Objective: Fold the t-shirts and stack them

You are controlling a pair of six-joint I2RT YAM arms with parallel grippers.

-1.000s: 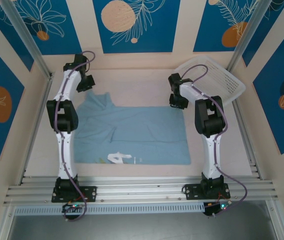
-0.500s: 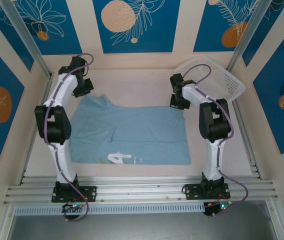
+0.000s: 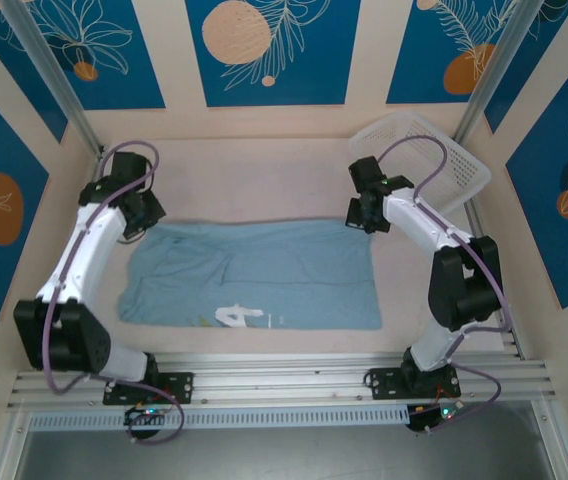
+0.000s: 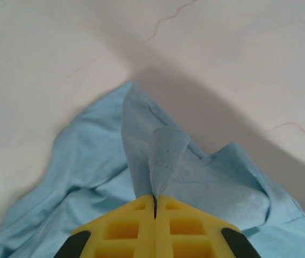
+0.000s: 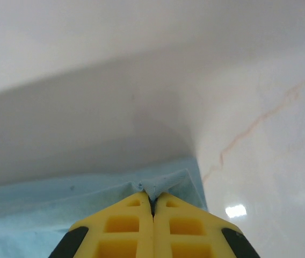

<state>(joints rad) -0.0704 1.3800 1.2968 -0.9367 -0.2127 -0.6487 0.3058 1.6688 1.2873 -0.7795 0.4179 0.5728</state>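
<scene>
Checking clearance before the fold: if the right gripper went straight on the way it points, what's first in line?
The right gripper is shut on the t-shirt corner, so cloth first; beyond it, bare table, likely close, though depth is unclear.

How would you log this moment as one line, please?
left end effector: shut on t-shirt far-left corner | right end effector: shut on far-right corner | basket: far right, apart from t-shirt

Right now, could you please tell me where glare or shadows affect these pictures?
Right wrist: a small glare patch on the table, broad soft shadow beyond the t-shirt. Left wrist: a shadow band behind the t-shirt. Top external: evenly lit, sharp.
</scene>
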